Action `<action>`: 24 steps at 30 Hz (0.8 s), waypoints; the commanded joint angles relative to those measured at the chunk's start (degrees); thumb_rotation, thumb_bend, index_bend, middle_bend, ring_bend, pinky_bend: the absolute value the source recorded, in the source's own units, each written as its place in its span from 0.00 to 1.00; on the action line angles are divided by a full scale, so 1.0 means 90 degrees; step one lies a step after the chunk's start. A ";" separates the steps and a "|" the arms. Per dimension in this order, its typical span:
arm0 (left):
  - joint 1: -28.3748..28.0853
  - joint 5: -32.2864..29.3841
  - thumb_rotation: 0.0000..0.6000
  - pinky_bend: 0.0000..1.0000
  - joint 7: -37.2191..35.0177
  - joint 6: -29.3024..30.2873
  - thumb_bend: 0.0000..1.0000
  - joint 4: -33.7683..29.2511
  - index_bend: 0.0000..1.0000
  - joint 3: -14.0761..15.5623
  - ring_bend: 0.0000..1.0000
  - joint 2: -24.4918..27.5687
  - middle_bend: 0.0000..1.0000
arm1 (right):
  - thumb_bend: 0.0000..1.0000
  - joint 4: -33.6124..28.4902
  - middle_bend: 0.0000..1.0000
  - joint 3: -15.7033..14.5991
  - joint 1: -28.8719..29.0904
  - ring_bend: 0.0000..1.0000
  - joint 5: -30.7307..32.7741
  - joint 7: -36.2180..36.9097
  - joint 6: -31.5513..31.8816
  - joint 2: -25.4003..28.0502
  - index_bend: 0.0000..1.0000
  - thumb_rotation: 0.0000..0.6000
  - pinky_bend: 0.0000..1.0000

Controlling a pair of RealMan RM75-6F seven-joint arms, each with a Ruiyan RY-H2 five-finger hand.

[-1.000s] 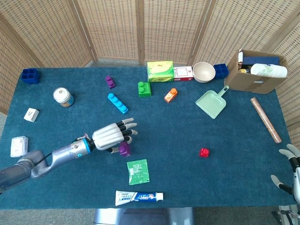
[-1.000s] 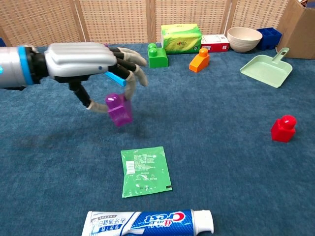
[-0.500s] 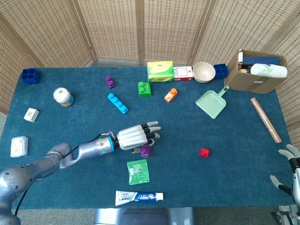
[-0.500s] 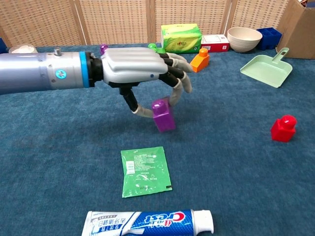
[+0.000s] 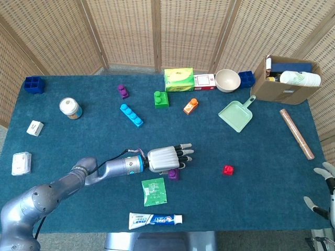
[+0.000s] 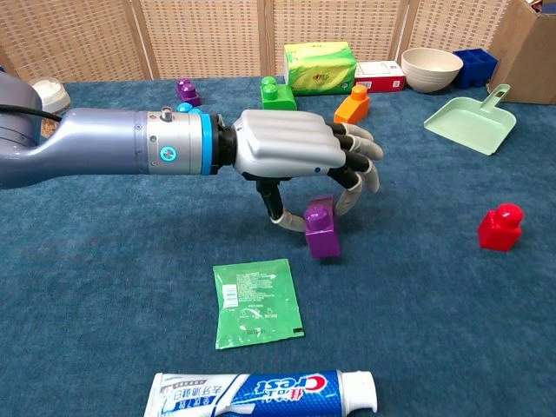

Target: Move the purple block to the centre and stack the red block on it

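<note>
The held block (image 6: 321, 229) sits under the left hand (image 6: 291, 156), behind the sachet (image 6: 257, 301), left of another block (image 6: 501, 228).

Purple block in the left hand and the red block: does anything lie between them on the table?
No. Between the purple block pinched by the left hand and the red block there is only bare blue cloth; the chest view shows it best.

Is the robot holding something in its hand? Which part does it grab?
Yes, the left hand pinches the purple block by its upper sides, thumb against fingers. The right hand holds nothing.
</note>
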 commanded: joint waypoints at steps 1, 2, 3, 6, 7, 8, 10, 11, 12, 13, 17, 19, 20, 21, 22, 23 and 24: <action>-0.0063 -0.0117 1.00 0.00 0.0101 -0.0152 0.34 -0.0029 0.43 0.0029 0.03 -0.0019 0.16 | 0.06 0.0030 0.20 0.0007 -0.0014 0.00 0.0006 0.0035 0.0014 -0.0004 0.27 1.00 0.07; -0.0073 -0.0152 1.00 0.00 0.0129 -0.0185 0.34 -0.0060 0.38 0.0028 0.01 -0.0008 0.14 | 0.05 0.0037 0.20 0.0009 -0.0018 0.00 0.0005 0.0044 0.0021 -0.0004 0.27 1.00 0.07; -0.0081 -0.0185 1.00 0.00 0.0154 -0.0205 0.34 -0.0094 0.34 0.0026 0.01 0.0003 0.13 | 0.06 0.0042 0.20 0.0012 -0.0021 0.00 0.0002 0.0050 0.0029 -0.0005 0.27 1.00 0.07; -0.0094 -0.0281 1.00 0.00 0.0253 -0.0227 0.34 -0.0175 0.25 0.0000 0.00 0.0033 0.09 | 0.06 0.0055 0.20 0.0020 -0.0028 0.00 0.0003 0.0064 0.0039 -0.0007 0.27 1.00 0.07; -0.0096 -0.0314 1.00 0.00 0.0276 -0.0236 0.34 -0.0204 0.23 -0.0007 0.00 0.0043 0.08 | 0.06 0.0057 0.20 0.0020 -0.0030 0.00 0.0003 0.0068 0.0041 -0.0007 0.27 1.00 0.07; -0.0099 -0.0345 1.00 0.00 0.0296 -0.0247 0.34 -0.0236 0.20 -0.0012 0.00 0.0056 0.07 | 0.06 0.0060 0.20 0.0020 -0.0033 0.00 0.0002 0.0069 0.0046 -0.0008 0.27 1.00 0.07; -0.0103 -0.0402 1.00 0.00 0.0353 -0.0258 0.34 -0.0301 0.16 -0.0017 0.00 0.0084 0.05 | 0.06 0.0069 0.20 0.0024 -0.0039 0.00 0.0000 0.0077 0.0054 -0.0013 0.27 1.00 0.07; -0.0099 -0.0440 1.00 0.00 0.0395 -0.0270 0.34 -0.0343 0.14 -0.0021 0.00 0.0110 0.04 | 0.06 0.0071 0.20 0.0028 -0.0044 0.00 0.0006 0.0086 0.0059 -0.0010 0.27 1.00 0.07; -0.0097 -0.0462 1.00 0.00 0.0427 -0.0277 0.34 -0.0378 0.14 -0.0021 0.00 0.0128 0.04 | 0.06 0.0075 0.20 0.0029 -0.0048 0.00 0.0007 0.0091 0.0064 -0.0008 0.27 1.00 0.07; -0.0097 -0.0481 1.00 0.00 0.0464 -0.0282 0.34 -0.0411 0.13 -0.0020 0.00 0.0153 0.03 | 0.06 0.0080 0.20 0.0030 -0.0054 0.00 0.0008 0.0098 0.0070 -0.0005 0.27 1.00 0.07; -0.0054 -0.0607 1.00 0.00 0.0580 -0.0220 0.34 -0.0571 0.12 -0.0076 0.00 0.0306 0.02 | 0.06 0.0089 0.20 0.0045 -0.0061 0.00 -0.0001 0.0123 0.0093 0.0010 0.27 1.00 0.07; -0.0011 -0.0681 1.00 0.00 0.0628 -0.0156 0.34 -0.0677 0.11 -0.0114 0.00 0.0427 0.02 | 0.05 0.0091 0.20 0.0054 -0.0056 0.00 -0.0006 0.0136 0.0093 0.0016 0.27 1.00 0.07; 0.0021 -0.0724 1.00 0.00 0.0653 -0.0112 0.34 -0.0745 0.11 -0.0138 0.00 0.0497 0.02 | 0.06 0.0095 0.20 0.0058 -0.0051 0.00 -0.0006 0.0138 0.0086 0.0019 0.27 1.00 0.07; 0.0061 -0.0770 1.00 0.00 0.0676 -0.0062 0.34 -0.0823 0.11 -0.0161 0.00 0.0571 0.02 | 0.06 0.0098 0.20 0.0060 -0.0044 0.00 -0.0007 0.0138 0.0075 0.0022 0.27 1.00 0.07; 0.0122 -0.0826 1.00 0.00 0.0722 0.0004 0.34 -0.0935 0.11 -0.0183 0.00 0.0682 0.02 | 0.06 0.0097 0.20 0.0064 -0.0030 0.00 -0.0007 0.0139 0.0052 0.0025 0.27 1.00 0.07; 0.0216 -0.0885 1.00 0.00 0.0773 0.0107 0.34 -0.1038 0.11 -0.0201 0.00 0.0822 0.02 | 0.06 0.0090 0.20 0.0065 -0.0007 0.00 -0.0014 0.0139 0.0016 0.0029 0.27 1.00 0.07; 0.0298 -0.0929 1.00 0.00 0.0820 0.0187 0.34 -0.1163 0.11 -0.0202 0.00 0.0956 0.02 | 0.06 0.0081 0.20 0.0068 0.0013 0.00 -0.0017 0.0136 -0.0016 0.0037 0.27 1.00 0.07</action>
